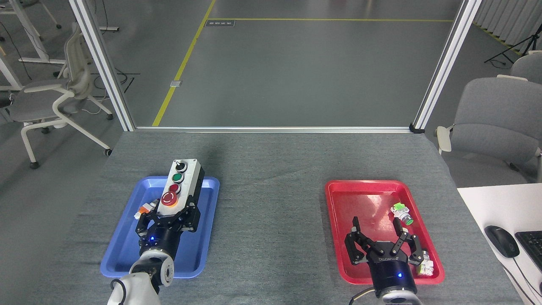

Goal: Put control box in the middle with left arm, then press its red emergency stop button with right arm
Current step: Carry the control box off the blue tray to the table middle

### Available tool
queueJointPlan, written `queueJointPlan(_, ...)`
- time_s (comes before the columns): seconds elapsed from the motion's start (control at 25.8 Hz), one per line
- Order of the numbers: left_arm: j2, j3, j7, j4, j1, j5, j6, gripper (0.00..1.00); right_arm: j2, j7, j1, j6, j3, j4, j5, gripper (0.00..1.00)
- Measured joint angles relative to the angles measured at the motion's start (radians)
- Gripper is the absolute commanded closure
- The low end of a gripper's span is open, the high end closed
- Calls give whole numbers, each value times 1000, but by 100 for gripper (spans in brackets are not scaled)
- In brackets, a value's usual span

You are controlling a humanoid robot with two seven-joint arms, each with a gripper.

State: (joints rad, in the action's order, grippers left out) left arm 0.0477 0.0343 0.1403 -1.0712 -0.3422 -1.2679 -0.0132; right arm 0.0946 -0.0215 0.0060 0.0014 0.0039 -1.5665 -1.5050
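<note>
My left gripper is clamped on the near end of the control box, which I hold above the blue tray. My right gripper hangs spread wide over the red tray.

To the right of the left gripper, the bare desk lies open all the way to the red tray; only the low right rim of the blue tray lies between. Just left of this gripper, an orange-white switch sits close beside its fingers. The right gripper hangs over the red tray with its fingers spread; a green-capped part lies just ahead of its right finger and another small part beside its body. To its left, the tray floor and the desk beyond are free.
</note>
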Motion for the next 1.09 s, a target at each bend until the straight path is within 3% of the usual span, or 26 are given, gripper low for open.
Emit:
queueJointPlan(0.23, -119, 34, -4, -102, 35, -1, 20, 100, -7, -3, 2, 4, 2, -5, 0, 2)
queueJointPlan(0.39, -171, 141, -20, -87, 27, 0, 95, 100, -8, 0, 2, 5, 1, -5, 0, 2)
queueJointPlan(0.54, -183, 313, -23, -49, -5, 5, 200, 100, -5, 3, 1, 5, -1, -5, 0, 2)
queueJointPlan(0.81, -188, 531, -24, 123, -79, 3, 262, 100, -10, 4, 1, 10, -1, -6, 0, 2)
queueJointPlan(1.05, -189, 622, -26, 254, -135, 2, 265, 100, -10, 7, 2, 12, -1, -3, 0, 2)
queueJointPlan(1.09, -189, 627, -25, 263, -143, 2, 266, 96, -11, 8, 2, 12, -1, -2, 0, 2)
